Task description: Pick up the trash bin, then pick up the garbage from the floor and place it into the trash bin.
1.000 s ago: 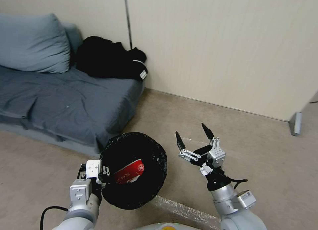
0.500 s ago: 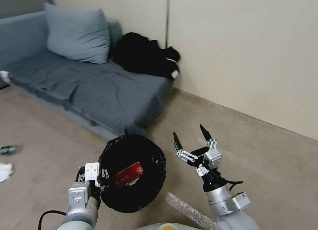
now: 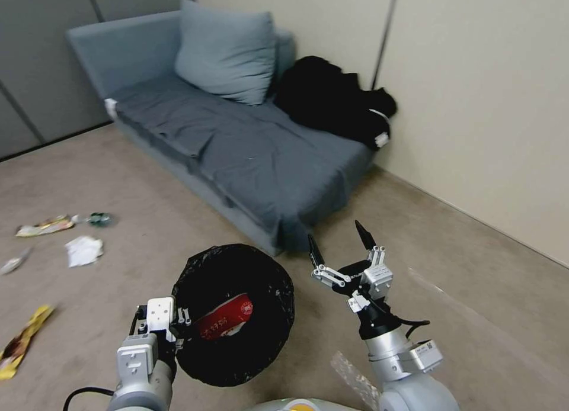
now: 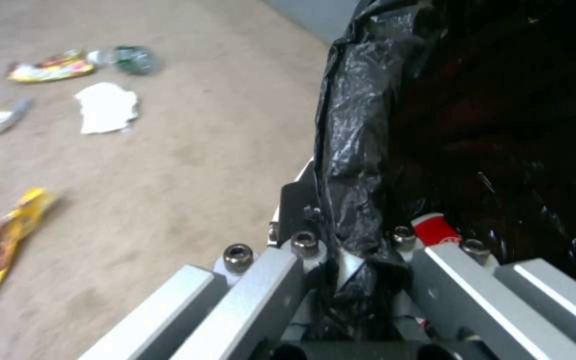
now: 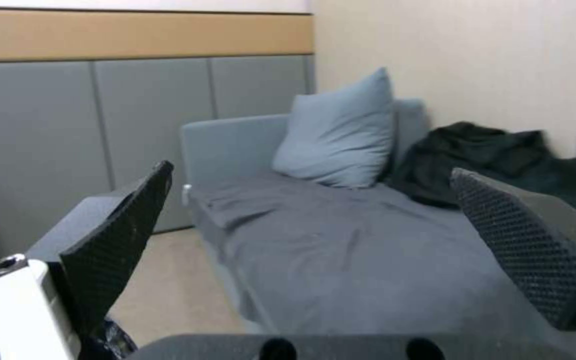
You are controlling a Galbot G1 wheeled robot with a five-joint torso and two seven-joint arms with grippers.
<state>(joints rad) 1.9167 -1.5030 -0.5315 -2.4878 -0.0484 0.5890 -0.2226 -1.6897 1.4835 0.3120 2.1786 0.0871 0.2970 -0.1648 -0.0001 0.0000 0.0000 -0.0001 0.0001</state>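
Note:
The trash bin (image 3: 261, 346), lined with a black bag, hangs tilted at my lower left. My left gripper (image 3: 181, 323) is shut on its rim (image 4: 351, 200). A red-and-white carton (image 3: 226, 316) lies inside the bin. Garbage is scattered on the floor (image 3: 154, 186) to the left: a white tissue (image 3: 83, 250), a yellow wrapper (image 3: 44, 226), a small green bottle (image 3: 98, 219) and another yellow wrapper (image 3: 22, 341). The left wrist view shows the same tissue (image 4: 107, 107) and wrapper (image 4: 5, 240). My right gripper (image 3: 336, 238) is held up beside the bin, open, with nothing in it.
A grey sofa (image 3: 255, 156) with a pillow (image 3: 225, 53) and a black garment (image 3: 332, 100) stands ahead against a beige wall (image 3: 474, 91). Grey panels (image 3: 35, 73) close the left side. A strip of clear wrap (image 3: 355, 378) lies by my base.
The whole view has swung to the left, so the sofa sits further right and the litter has come into sight. Both arms keep their pose, with the bin still held.

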